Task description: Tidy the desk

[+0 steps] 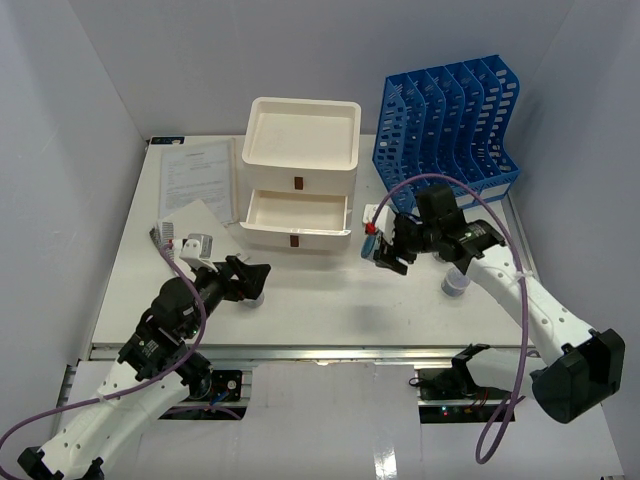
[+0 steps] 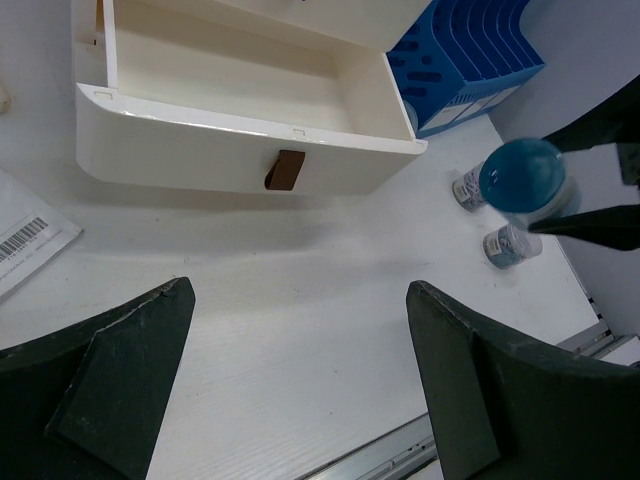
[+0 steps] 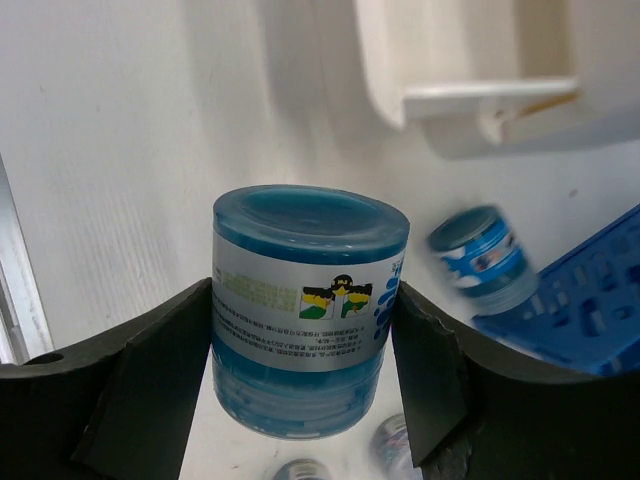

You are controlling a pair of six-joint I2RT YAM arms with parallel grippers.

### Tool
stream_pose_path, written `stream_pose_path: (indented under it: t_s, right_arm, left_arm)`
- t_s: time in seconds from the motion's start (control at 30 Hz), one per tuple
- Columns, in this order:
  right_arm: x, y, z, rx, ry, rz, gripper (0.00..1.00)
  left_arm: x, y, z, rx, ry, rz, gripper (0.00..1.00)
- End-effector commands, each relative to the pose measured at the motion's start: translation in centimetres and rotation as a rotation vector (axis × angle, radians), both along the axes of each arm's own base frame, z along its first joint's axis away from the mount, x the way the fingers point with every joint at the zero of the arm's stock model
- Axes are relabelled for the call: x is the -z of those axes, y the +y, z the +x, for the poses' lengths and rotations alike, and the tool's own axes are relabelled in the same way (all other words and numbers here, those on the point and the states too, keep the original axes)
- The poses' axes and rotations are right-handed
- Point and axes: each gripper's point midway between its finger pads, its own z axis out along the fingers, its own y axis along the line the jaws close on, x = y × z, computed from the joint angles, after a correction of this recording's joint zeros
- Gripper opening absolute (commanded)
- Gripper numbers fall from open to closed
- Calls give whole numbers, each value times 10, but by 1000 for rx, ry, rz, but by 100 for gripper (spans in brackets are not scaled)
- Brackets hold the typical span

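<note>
The desk [image 1: 330,305] is a wide white tabletop. My right gripper [image 1: 388,250] is shut on a blue jar with a silver label [image 3: 300,260] and holds it in the air above the desk, just right of the cream drawer box [image 1: 302,150]. The jar also shows in the left wrist view [image 2: 522,180]. The box's middle drawer [image 1: 295,212] stands open and looks empty [image 2: 240,80]. My left gripper [image 1: 253,275] is open and empty, raised over the desk in front of the box, with its fingers [image 2: 110,390] wide apart.
A blue slotted file rack [image 1: 445,135] stands at the back right. Papers [image 1: 198,178] lie at the back left. A small jar [image 1: 455,285] stands on the right; two small jars [image 2: 505,245] show by the rack. Another blue jar [image 3: 480,255] lies near the rack.
</note>
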Motion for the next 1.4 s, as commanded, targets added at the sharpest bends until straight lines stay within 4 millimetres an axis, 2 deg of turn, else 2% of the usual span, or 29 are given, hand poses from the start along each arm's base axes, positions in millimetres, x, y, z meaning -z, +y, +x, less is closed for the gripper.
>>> stream_pose_path:
  t_s: [0.0,0.07,0.1,0.17,0.27,0.4,0.5,0.6,0.7,0.87,0.93,1.03,1.17,1.27,1.37]
  right_arm:
    - [-61,45,15,-120,-113,121,18]
    - [-87,60,30,-103,-178,141,18]
    - [-82,67,32,-112,-166,141,18]
    - [-103,92,51,-89,-216,170,19]
    - [-108,114,70,-58,-263,161,20]
    - [-98,134,92,-19,-308,126,21]
    - [-78,135,112,33,-324,68,25]
    - [-59,133,121,50,-336,20,29]
    - [-50,133,124,51,-331,-2,36]
    - [-43,128,128,74,-333,-31,80]
    - [-42,127,124,67,-325,-28,89]
    - [-45,124,118,64,-313,-27,90]
    - [-47,119,105,44,-283,-19,91]
    - [-58,113,89,26,-247,11,93]
    - [-73,97,66,-13,-205,64,96]
  left_arm:
    - [-7,-3,-2,20,-12,-8,98]
    - [-8,-3,-4,25,-11,-18,98]
    - [-9,-3,-4,25,-12,-19,98]
    - [-13,-3,-5,26,-16,-32,98]
    - [-17,-3,-6,26,-21,-39,98]
    - [-21,-2,-7,28,-24,-43,98]
    - [-21,-2,-10,35,-21,-45,98]
    - [-22,-1,-12,37,-24,-52,98]
    - [-20,0,-14,35,-23,-55,98]
    - [-20,-1,-14,42,-20,-56,98]
    - [-19,-2,-14,47,-13,-51,98]
    - [-17,-6,-11,58,-1,-33,98]
    - [-24,-15,-7,91,-9,-24,98]
    - [-32,-30,-3,153,-23,-12,98]
    - [-40,-56,2,265,-32,10,97]
